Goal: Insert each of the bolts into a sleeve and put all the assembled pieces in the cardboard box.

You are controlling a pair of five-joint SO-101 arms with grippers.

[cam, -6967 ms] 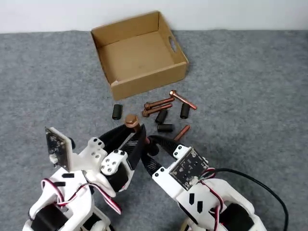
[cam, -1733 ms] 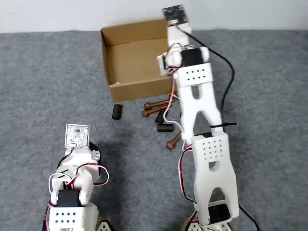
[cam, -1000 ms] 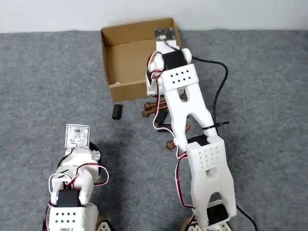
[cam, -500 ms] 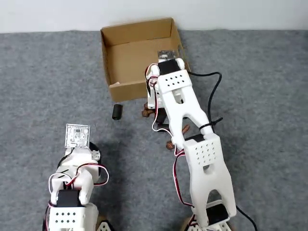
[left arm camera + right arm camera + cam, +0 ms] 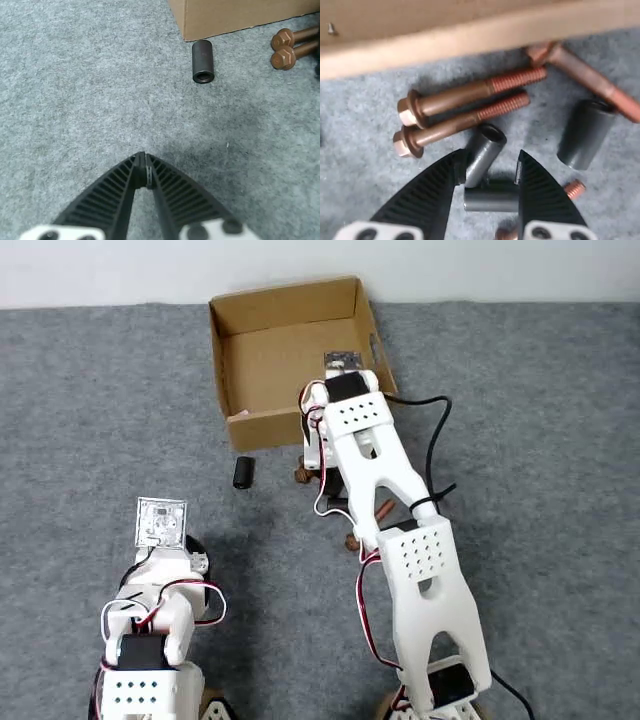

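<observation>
My right gripper (image 5: 490,164) is open just in front of the cardboard box (image 5: 290,350), its fingers on either side of a dark sleeve (image 5: 482,150) without touching it. A second sleeve (image 5: 490,196) lies crosswise right in front, and a third (image 5: 585,135) lies to one side. Two copper bolts (image 5: 465,100) lie side by side between the gripper and the box wall (image 5: 470,30), with another bolt (image 5: 590,75) slanting beside them. My left gripper (image 5: 145,162) is shut and empty over bare carpet, with a lone sleeve (image 5: 203,61) ahead of it. In the high view the right arm (image 5: 365,455) covers most of the parts.
Grey carpet covers the table. One bolt (image 5: 365,528) lies beside the right arm's middle. The lone sleeve (image 5: 243,472) lies just in front of the box's front left corner. My left arm (image 5: 160,570) is folded back at the near left, with open carpet around it.
The right arm has drawn back from over the box and come down above the bolts and sleeves in front of it. The left arm has kept still over the last seconds.
</observation>
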